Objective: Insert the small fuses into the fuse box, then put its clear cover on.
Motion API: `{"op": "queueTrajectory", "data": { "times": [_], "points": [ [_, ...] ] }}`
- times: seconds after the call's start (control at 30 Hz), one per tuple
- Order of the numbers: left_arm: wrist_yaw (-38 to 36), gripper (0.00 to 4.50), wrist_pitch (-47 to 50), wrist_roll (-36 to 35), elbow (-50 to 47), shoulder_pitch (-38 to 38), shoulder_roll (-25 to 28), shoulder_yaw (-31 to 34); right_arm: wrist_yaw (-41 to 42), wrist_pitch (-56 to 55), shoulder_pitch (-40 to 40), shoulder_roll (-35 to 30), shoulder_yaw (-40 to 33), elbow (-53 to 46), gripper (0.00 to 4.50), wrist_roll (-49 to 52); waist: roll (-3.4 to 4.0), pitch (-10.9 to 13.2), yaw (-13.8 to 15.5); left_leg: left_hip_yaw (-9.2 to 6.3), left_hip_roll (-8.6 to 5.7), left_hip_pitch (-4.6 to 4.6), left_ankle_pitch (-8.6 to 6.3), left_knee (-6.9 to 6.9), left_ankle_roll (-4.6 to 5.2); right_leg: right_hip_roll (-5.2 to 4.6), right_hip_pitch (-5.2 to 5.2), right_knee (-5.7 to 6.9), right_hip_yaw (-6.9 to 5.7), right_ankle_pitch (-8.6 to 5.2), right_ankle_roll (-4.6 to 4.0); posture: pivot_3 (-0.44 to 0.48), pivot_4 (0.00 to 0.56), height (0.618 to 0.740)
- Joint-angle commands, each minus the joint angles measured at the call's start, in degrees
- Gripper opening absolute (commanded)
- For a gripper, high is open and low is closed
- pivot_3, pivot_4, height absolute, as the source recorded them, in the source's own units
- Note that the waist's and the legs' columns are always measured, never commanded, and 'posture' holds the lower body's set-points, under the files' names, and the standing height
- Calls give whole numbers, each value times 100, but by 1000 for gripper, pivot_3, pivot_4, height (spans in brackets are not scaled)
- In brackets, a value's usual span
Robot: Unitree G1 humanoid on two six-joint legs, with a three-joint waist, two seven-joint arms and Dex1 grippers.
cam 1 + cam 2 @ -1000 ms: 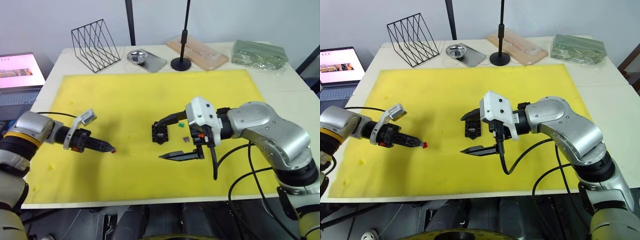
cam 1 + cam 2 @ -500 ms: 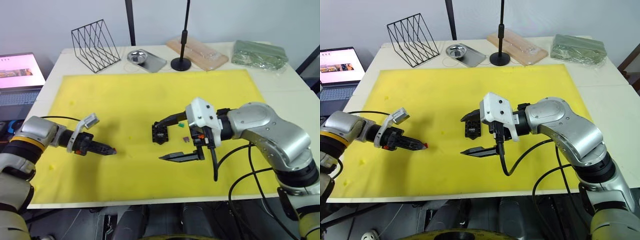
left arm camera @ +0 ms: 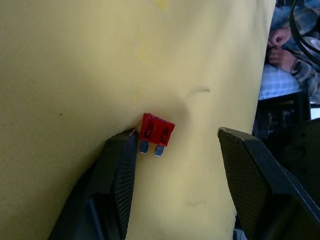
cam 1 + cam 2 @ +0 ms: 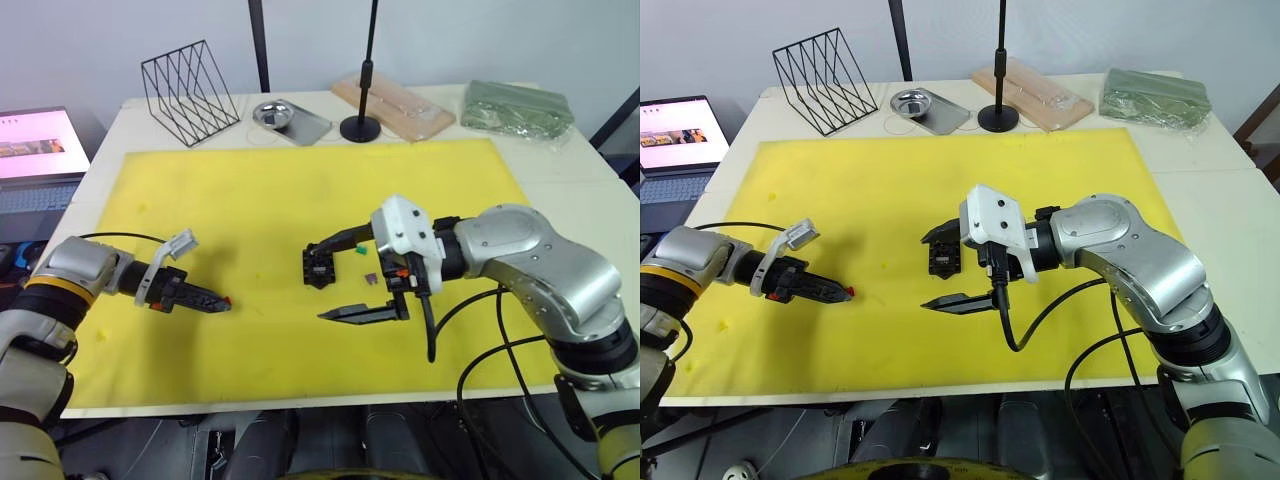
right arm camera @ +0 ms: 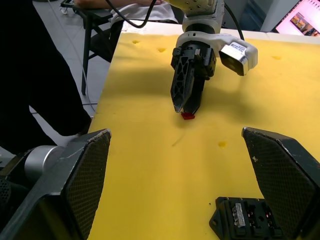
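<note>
The yellow foam mat (image 4: 300, 200) covers most of the table, and I'll place everything from the fuse box (image 4: 319, 267), which sits near the mat's middle. Whether any of its slots are filled is too small to make out. The right gripper (image 4: 333, 278) stands around it with fingers spread wide: one finger reaches over the far side of the box, the other lies low on the near side, neither clearly touching it. Just to the right of the box lie a green fuse (image 4: 361, 250) and a purple fuse (image 4: 371, 277). Well to the left of the box, the left gripper (image 3: 172, 150) points down at the mat with its fingers apart; a red fuse (image 3: 156, 131) lies between them, touching one finger (image 3: 122, 170) and free of the other. Far behind the box are a wire rack (image 4: 190, 78), a small metal dish (image 4: 272, 112) whose contents I cannot tell, and a wrapped wooden board (image 4: 395, 105). A laptop (image 4: 35, 150), cut off at the edge, shows unreadable text.
</note>
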Motion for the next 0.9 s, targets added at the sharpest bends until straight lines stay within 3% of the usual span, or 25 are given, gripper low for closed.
{"op": "queueTrajectory", "data": {
  "times": [0.03, 0.07, 0.27, 0.47, 0.6, 0.7, 0.83, 0.9],
  "points": [
    [-7, 2309, -62, 332, 204, 113, 32, -32, 30, -92, -123, 24, -93, -60, 4500, 38, 0, 0, 0, 0, 0, 0, 0, 0, 0, 0, 0, 0, 0, 0, 0, 0, 150, 740],
    [-7, 2125, -68, 379, 247, 115, 22, -16, 24, -88, -128, 34, -92, -60, 4500, 40, 0, 0, -6, 0, 0, 0, 0, 0, 0, 0, 0, 0, 0, 0, 0, 0, 150, 740],
    [-7, 34, -162, 498, 264, 231, 64, 52, 35, -115, -133, 58, -77, -38, 4500, 28, 0, 0, -34, 4, 1, -1, -3, -2, 5, 1, -7, 0, 0, 0, 0, 0, 150, 740],
    [-7, 34, -12, 452, 117, 345, 141, 248, 52, -171, -123, 89, -58, 4, 4500, 11, 0, 0, -36, 4, 2, 0, -4, -2, 4, 1, -7, -1, 0, 0, 0, 0, 150, 740],
    [-7, 34, 541, -295, -526, 541, 419, 717, 7, -92, -63, 130, -125, 25, 4500, 112, -1, 1, -70, 4, 3, -3, -7, -2, 2, 1, -11, -1, 1, 0, 0, 0, 150, 740],
    [42, 34, 790, -715, -1305, 834, 522, 1425, -92, 87, -61, 183, -274, 57, 4500, 314, -1, 2, -77, 2, 3, -5, -9, -3, 0, -1, -14, -1, 0, 0, 0, 0, 150, 740],
    [799, 34, 763, -1326, -2536, 1254, 169, 2708, -291, 453, -148, 238, -614, 204, 4500, 699, -2, 2, 19, 2, 2, -6, -9, 1, -2, -9, -9, -2, -2, 0, -1, 0, 150, 740],
    [1135, 34, 794, -1480, -2961, 1381, -14, 3058, -307, 530, -167, 212, -681, 263, 4500, 777, -3, 1, 39, 1, 0, -5, -9, 1, -3, -14, -2, -7, -6, 1, -1, 0, 150, 740]
  ]
}}
